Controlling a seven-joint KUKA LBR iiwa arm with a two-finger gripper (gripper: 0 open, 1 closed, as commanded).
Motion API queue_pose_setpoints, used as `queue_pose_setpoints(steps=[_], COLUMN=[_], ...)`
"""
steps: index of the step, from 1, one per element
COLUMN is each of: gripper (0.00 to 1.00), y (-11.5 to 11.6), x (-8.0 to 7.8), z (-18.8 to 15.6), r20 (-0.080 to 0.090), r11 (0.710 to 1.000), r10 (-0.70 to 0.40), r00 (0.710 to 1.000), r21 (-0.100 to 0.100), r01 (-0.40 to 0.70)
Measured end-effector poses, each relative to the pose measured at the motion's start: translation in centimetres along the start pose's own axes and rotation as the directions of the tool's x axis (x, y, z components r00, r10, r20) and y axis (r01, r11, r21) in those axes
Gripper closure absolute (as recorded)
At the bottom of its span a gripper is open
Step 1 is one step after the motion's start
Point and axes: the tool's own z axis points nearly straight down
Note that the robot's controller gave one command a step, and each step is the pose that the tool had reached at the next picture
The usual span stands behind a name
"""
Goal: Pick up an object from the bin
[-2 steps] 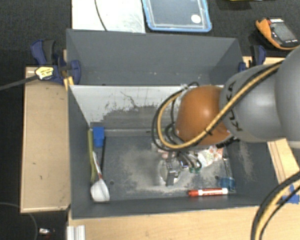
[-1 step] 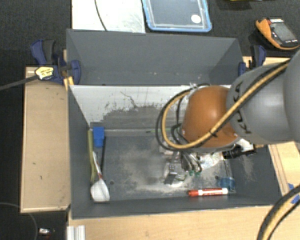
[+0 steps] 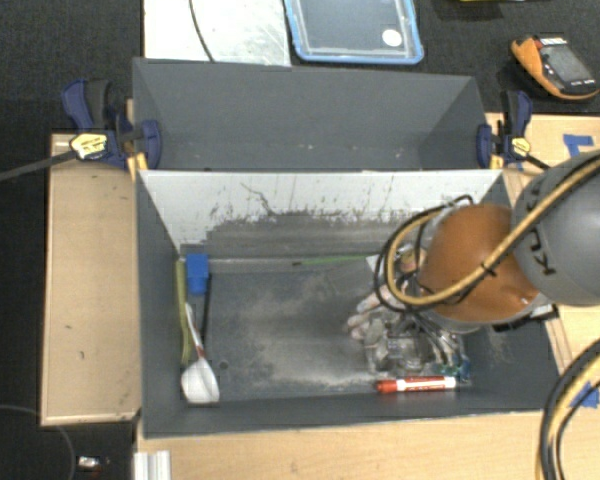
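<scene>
My gripper (image 3: 392, 344) is low over the bin's floor at the front right, its metal body showing just under the arm's orange cover. A red and white marker pen (image 3: 416, 385) lies flat just in front of it, along the bin's front wall. A small blue-green thing (image 3: 463, 370) peeks out at the pen's right end, mostly hidden by the gripper. I cannot tell whether anything sits between the fingers.
Along the bin's left wall lie a long yellow-green thing, a blue-headed tool with a black handle and a white spoon (image 3: 200, 382). The arm and its looping cables cover the bin's right side. Bare grey floor stretches across the middle.
</scene>
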Motion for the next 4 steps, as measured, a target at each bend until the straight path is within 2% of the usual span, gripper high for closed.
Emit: queue_pose_setpoints(steps=[1,4], gripper=[1.0,1.0], y=[0.0,0.1], x=[0.0,-0.1], z=[0.0,-6.7], r20=[0.0,0.0], r11=[1.0,1.0], r10=[0.001,0.012], r00=[1.0,1.0], r21=[0.0,-0.001], r01=[-0.001,-0.012])
